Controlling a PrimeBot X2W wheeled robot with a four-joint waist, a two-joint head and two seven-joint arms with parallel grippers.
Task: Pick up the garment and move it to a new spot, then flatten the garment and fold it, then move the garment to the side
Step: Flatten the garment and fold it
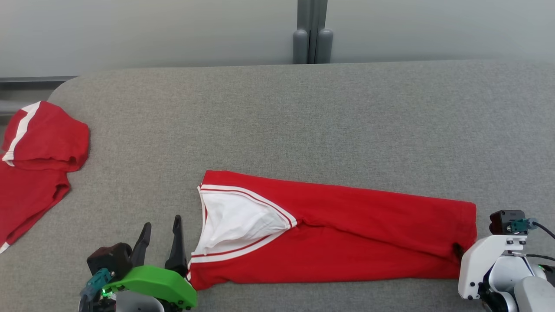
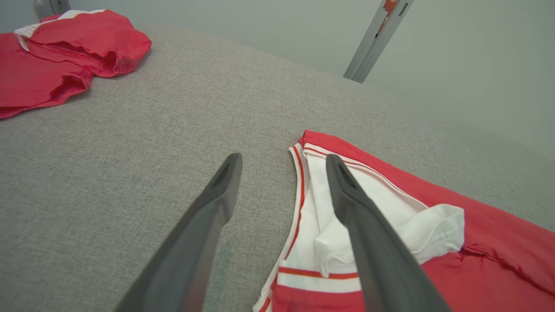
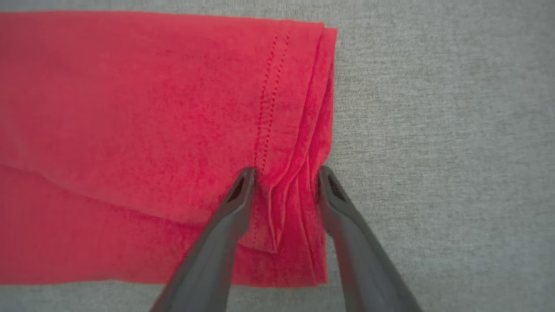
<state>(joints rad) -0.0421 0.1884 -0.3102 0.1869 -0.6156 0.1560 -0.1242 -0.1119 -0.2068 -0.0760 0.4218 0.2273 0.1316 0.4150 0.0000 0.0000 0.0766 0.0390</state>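
- the red garment (image 1: 347, 234) lies on the grey tabletop (image 1: 303, 121), folded into a long strip across the near edge, its white-lined collar (image 1: 234, 223) to the robot's left and its hem (image 3: 321, 108) to the right.
- the left tool (image 1: 162, 222) sits just beside the collar end with its fingers spread wide and nothing between them; in its wrist view one finger (image 2: 364, 225) crosses over the white lining.
- the right tool (image 3: 287, 170) is at the hem end, its two fingers partly apart on either side of the stacked hem layers, the cloth puckered between them. i cannot tell whether it truly has hold.
- a second red garment (image 1: 39, 147) with white trim lies crumpled at the far left, well apart.
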